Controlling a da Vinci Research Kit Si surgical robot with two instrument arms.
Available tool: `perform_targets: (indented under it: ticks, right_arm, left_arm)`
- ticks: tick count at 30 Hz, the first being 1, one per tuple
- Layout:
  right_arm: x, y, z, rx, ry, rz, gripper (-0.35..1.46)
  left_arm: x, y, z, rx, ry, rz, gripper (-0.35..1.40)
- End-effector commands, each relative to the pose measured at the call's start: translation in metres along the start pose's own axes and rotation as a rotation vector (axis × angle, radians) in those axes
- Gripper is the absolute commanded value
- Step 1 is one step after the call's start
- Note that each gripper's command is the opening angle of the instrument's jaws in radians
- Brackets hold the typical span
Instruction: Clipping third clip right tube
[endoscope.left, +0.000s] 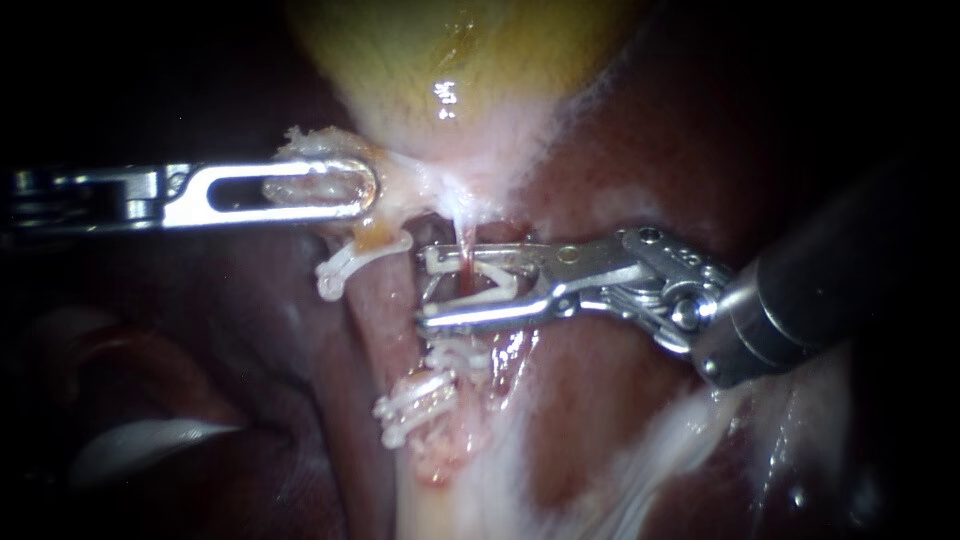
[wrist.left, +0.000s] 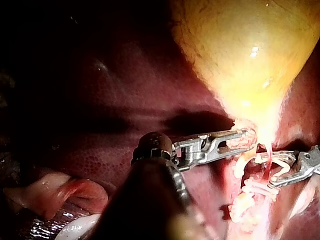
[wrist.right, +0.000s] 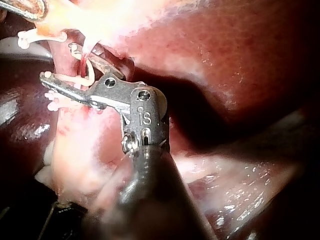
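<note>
Tissue at the gallbladder (endoscope.left: 450, 60) neck was gripped between the closed jaws of the left instrument (endoscope.left: 362, 188), left of the right tube (endoscope.left: 466, 262). One closed clip (endoscope.left: 355, 262) was seen just left of that tube, and two more clips (endoscope.left: 418, 400) lower, near it. The third was judged not yet fastened: an unclosed clip (endoscope.left: 490, 296) was held astride the tube by the parted jaws of the right instrument (endoscope.left: 428, 289). Wet, glistening liver (endoscope.left: 640, 170) lay right of the tube; beyond, only darkness was shown.

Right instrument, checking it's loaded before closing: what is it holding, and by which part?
An open white clip, gripped by its two legs between the right instrument's jaws; the legs straddle the thin tube.
</note>
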Motion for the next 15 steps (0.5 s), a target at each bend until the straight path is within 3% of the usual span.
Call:
perform_targets:
  ticks: [1, 7, 15]
  right_arm:
    - [0.0002, -0.0002, 0.0000, 0.003, 0.005, 0.006, 0.46]
    - [0.0010, -0.0008, 0.0001, 0.020, 0.030, 0.022, 0.46]
    - [0.0010, -0.0009, -0.0001, 0.032, 0.028, 0.045, 0.39]
  left_arm:
    - [0.0000, 0.0000, 0.0000, 0.000, 0.000, 0.000, -0.35]
    - [0.0000, 0.0000, 0.0000, 0.000, 0.000, 0.000, -0.35]
    - [0.0000, 0.0000, 0.0000, 0.000, 0.000, 0.000, -0.35]
